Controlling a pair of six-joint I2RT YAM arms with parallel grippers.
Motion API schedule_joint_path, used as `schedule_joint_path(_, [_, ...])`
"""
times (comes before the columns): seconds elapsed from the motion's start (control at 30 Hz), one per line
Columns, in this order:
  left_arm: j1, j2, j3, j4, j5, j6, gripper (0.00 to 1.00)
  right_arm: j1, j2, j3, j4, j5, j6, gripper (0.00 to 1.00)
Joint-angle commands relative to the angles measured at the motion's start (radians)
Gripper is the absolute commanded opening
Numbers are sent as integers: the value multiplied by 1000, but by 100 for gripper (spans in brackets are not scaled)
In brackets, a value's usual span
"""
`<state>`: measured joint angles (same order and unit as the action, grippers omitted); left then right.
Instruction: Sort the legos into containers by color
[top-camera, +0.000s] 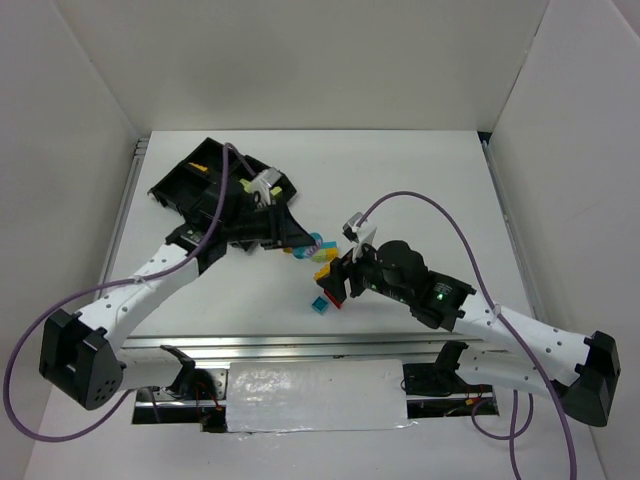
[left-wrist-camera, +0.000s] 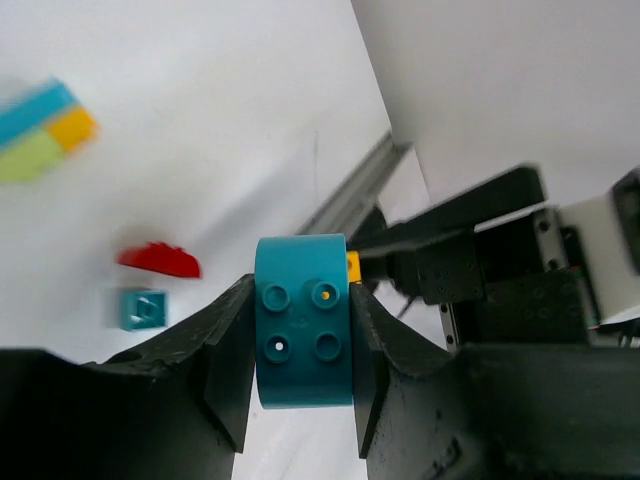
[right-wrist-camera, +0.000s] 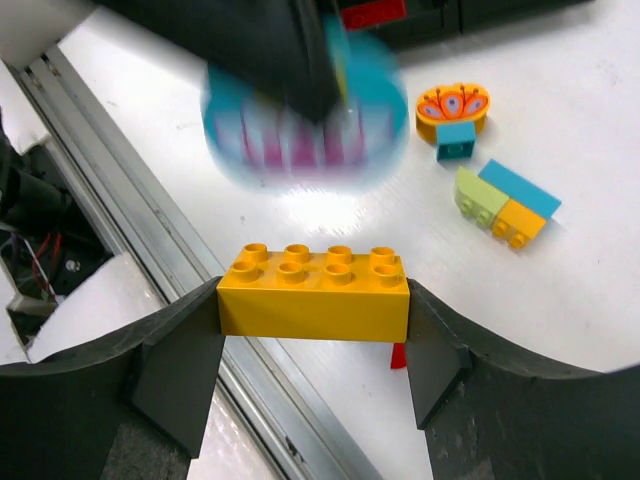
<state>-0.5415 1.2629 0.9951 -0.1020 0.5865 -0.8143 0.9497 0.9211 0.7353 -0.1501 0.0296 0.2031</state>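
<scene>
Teal round brick (left-wrist-camera: 302, 330) sits clamped in the left jaws near the centre of the worktop (top-camera: 420, 180); right jaws hold a yellow brick (right-wrist-camera: 313, 295). Already lifted high; carry across to a tray (top-camera: 180, 180) compartment.

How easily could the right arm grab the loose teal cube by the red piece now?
Probably not yet: the right claw is shut on a yellow brick, so it's full. The teal cube itself lies uncovered on the table.
</scene>
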Motion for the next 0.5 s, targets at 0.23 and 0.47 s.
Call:
schedule_joint_path(0.23, [330,-92,172,-193,-92,141,0,1,-25,-27,11,-2,-7,0])
schedule_joint_path(0.47, [653,27,303,-430,-652,12,0,1,-27,-40,50,41,54,0])
